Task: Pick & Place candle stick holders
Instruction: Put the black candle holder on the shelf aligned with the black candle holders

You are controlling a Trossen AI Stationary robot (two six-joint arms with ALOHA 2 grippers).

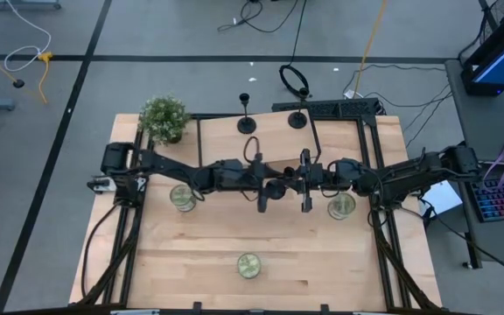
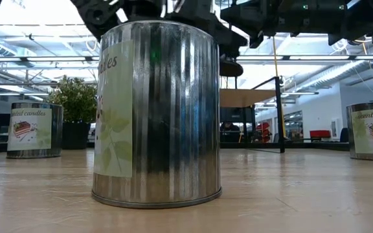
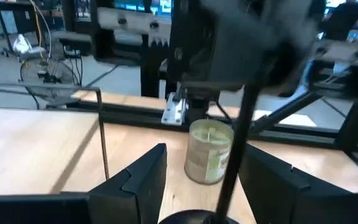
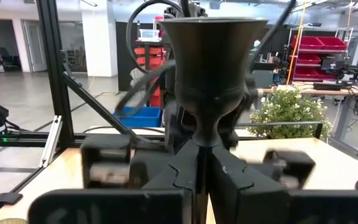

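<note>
A: How do the arms stand?

B: Both reach inward over the middle of the table and meet. The right gripper (image 4: pixel 199 163) is pressed together on the stem of a candle stick holder (image 4: pixel 211 59), just under its cup. The left gripper (image 3: pixel 201 180) is spread, its fingers (image 3: pixel 145 180) on either side of the same holder's thin stem, with the disc base low between them.

A: And from overhead?

B: There the held holder (image 1: pixel 305 186) hangs between the two wrists at table centre. Two more holders stand upright at the far edge, one (image 1: pixel 245 114) near the potted plant (image 1: pixel 164 118), the other (image 1: pixel 298 118) just beside it to the right.

A: Anything only the other views give?

B: The low view is filled by a tin candle (image 2: pixel 157 113) up close, labels readable on two more tins (image 2: pixel 34 129) behind. The left wrist view shows the right-hand tin (image 3: pixel 209 151) beyond the stem.
</note>
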